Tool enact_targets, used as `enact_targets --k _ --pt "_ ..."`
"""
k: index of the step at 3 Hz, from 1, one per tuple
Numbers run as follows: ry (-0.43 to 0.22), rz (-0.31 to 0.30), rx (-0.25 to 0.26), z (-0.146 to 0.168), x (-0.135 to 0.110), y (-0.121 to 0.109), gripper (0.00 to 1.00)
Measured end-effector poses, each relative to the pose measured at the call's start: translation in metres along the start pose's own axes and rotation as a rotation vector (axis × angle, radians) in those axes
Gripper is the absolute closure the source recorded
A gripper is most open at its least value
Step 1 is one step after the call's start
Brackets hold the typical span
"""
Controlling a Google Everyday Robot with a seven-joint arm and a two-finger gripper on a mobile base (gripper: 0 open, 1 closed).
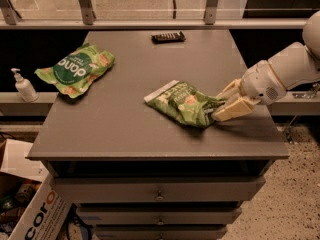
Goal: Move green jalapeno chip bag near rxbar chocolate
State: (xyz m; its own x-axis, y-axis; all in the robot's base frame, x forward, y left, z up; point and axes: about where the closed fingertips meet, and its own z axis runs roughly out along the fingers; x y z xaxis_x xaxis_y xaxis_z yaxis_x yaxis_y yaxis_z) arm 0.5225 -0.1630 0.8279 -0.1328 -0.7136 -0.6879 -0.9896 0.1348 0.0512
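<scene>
The green jalapeno chip bag (184,103) lies crinkled near the middle-right of the grey table (125,129), its white end strip pointing left. My gripper (219,106) reaches in from the right at table level. Its two pale fingers (234,110) are closed in on the bag's right end, one above it and one below. The rxbar chocolate (168,36) is a small dark bar lying flat at the table's far edge, well away from the bag and the gripper.
A brighter green bag with a dark circle logo (76,71) lies at the table's left. A soap dispenser (23,86) stands on a ledge beyond the left edge. A cardboard box (30,204) sits on the floor at lower left. A railing runs behind the table.
</scene>
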Motion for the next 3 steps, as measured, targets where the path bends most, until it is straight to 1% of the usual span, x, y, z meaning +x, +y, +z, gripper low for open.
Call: enact_targets --k 1,2,3 --pt "-0.062 -0.031 0.016 -0.017 -0.024 -0.012 0.88" --pt "-0.130 -0.040 0.073 -0.043 -0.048 -0.034 1.00" --pt "-0.199 -0.079 0.171 -0.079 -0.069 -0.061 1.00"
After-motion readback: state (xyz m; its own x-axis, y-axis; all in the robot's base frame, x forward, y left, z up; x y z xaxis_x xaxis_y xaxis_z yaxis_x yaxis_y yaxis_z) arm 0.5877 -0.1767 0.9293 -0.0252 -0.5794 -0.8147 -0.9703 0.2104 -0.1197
